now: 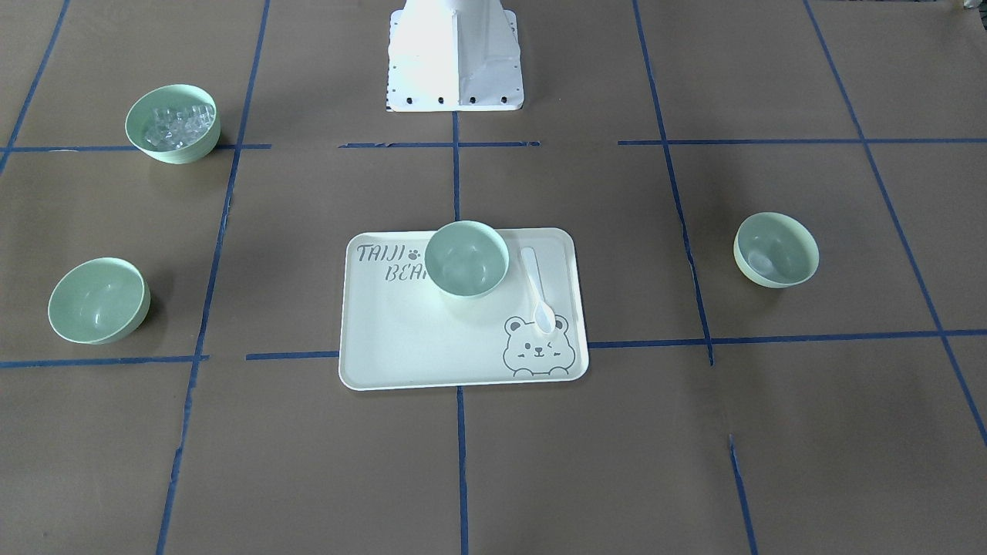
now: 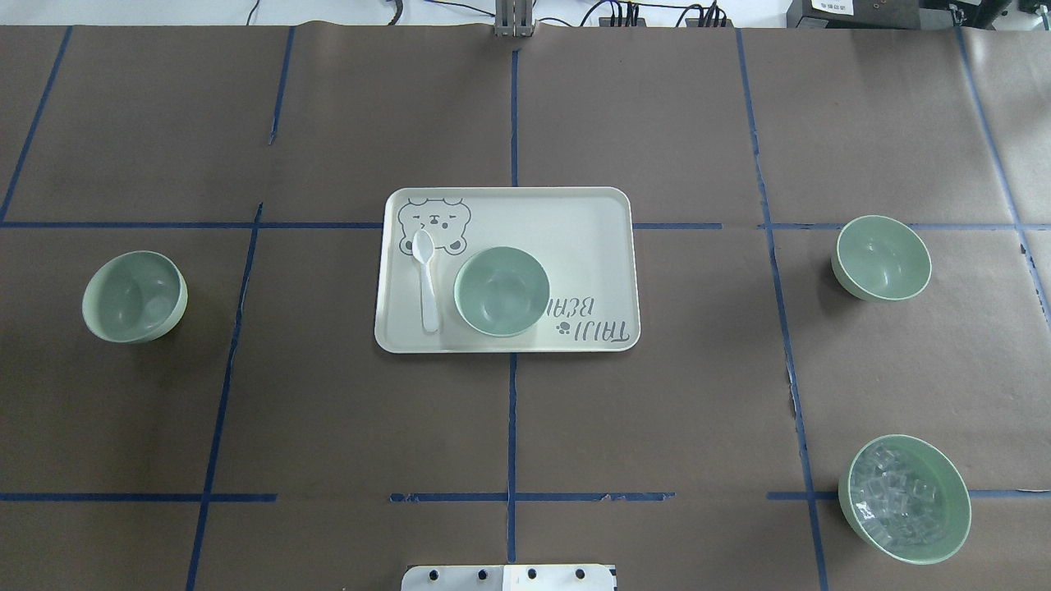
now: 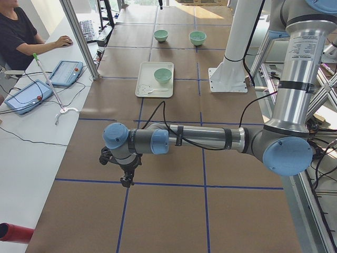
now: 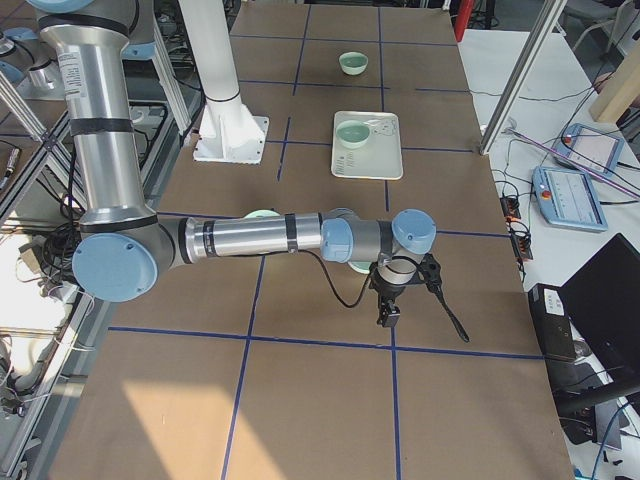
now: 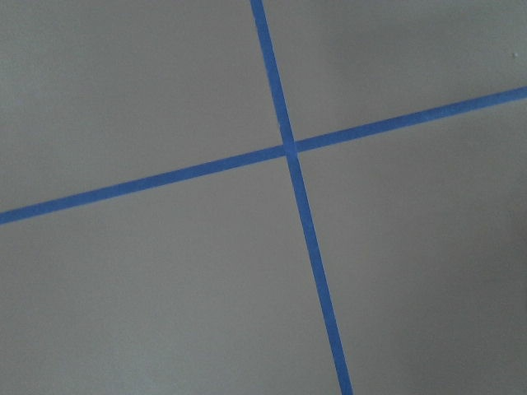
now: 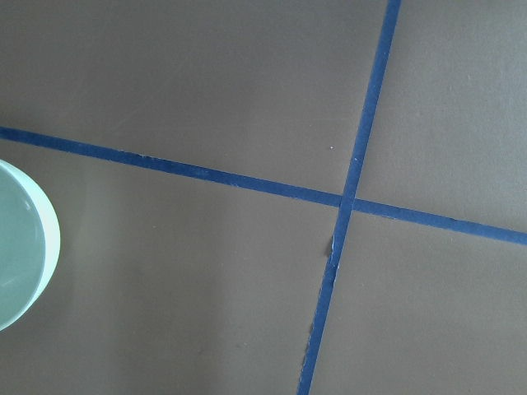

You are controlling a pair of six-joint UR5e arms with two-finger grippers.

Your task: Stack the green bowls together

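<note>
Three plain green bowls stand apart. One [image 2: 135, 295] [image 1: 776, 249] is on the table's left part. One [image 2: 502, 290] [image 1: 466, 258] sits on the cream bear tray [image 2: 575, 230]. One [image 2: 881, 257] [image 1: 99, 299] is on the right part, and its rim shows at the left edge of the right wrist view [image 6: 16, 247]. My left gripper [image 3: 125, 183] hangs over bare table beyond the left bowl. My right gripper [image 4: 388, 320] hangs just past the right bowl. Both show only in the side views, so I cannot tell whether they are open or shut.
A matching green bowl with clear ice-like pieces [image 2: 905, 498] [image 1: 173, 123] stands at the near right. A white spoon [image 2: 426, 279] lies on the tray beside the bowl. Blue tape lines cross the brown table cover. An operator [image 3: 21, 31] sits at a side desk.
</note>
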